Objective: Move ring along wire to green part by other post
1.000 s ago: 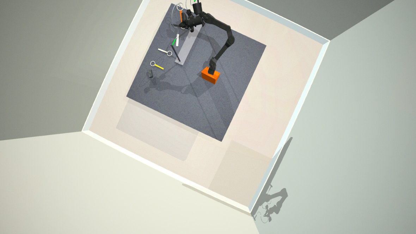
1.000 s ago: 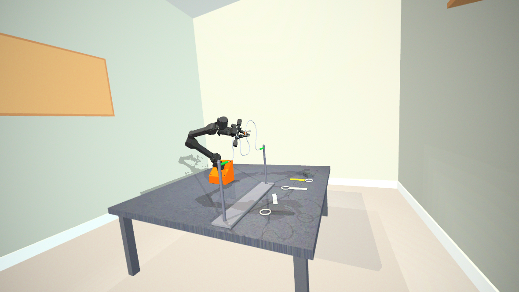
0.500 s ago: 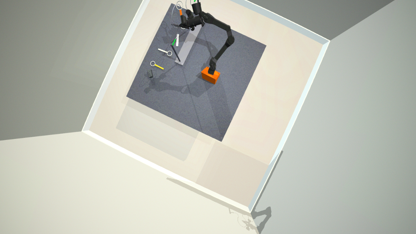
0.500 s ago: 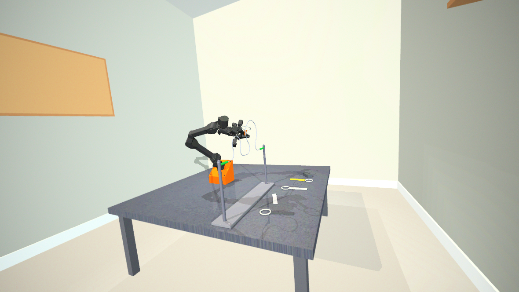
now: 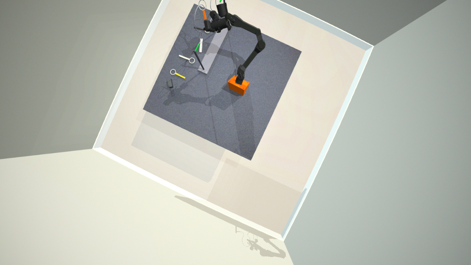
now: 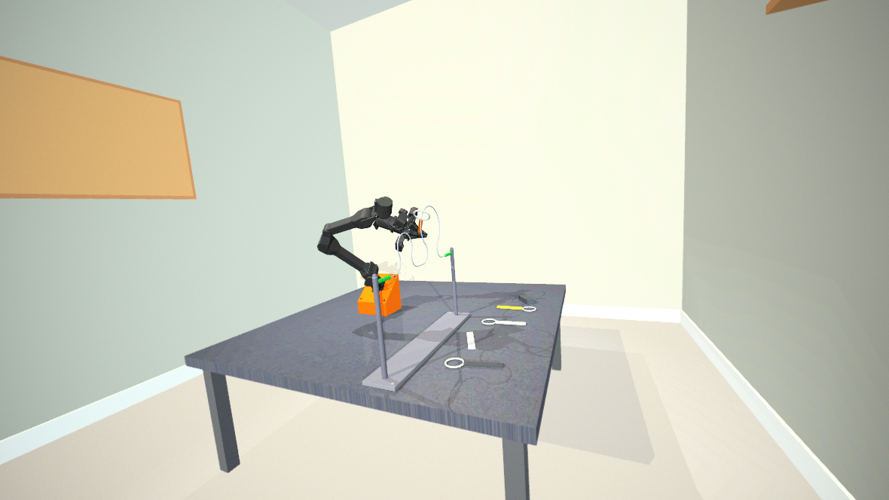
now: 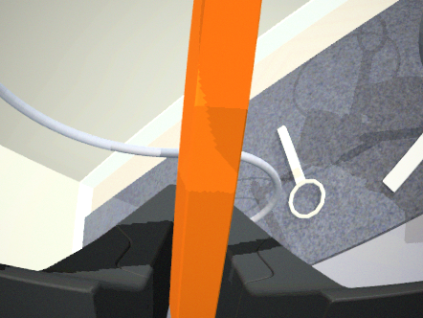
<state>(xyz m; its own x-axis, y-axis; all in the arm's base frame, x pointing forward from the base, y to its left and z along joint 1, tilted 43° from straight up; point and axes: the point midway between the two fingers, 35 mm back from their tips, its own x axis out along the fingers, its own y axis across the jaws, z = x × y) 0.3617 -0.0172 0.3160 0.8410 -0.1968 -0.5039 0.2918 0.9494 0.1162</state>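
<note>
The gripper (image 5: pixel 206 23) (image 6: pixel 423 233) (image 7: pixel 203 230) is gripping the flat-sided, smooth orange handle (image 5: pixel 204 14) (image 6: pixel 420 224) (image 7: pixel 211 120), its matt black fingers pressing on both sides. The pale ring (image 5: pixel 202 9) (image 6: pixel 414 216) is standing off the handle's end, beside the glossy, looping grey wire (image 5: pixel 194 19) (image 6: pixel 438 230) (image 7: pixel 62 129), between the two posts; whether the wire is threading it cannot be confirmed. Green sleeves (image 6: pixel 384 279) are marking the wire's ends. Round grey posts (image 6: pixel 379 329) are rising from a flat plate (image 5: pixel 214 49) (image 6: pixel 423 348), which is resting on a speckled blue-grey table (image 5: pixel 263 98) (image 6: pixel 279 348).
</note>
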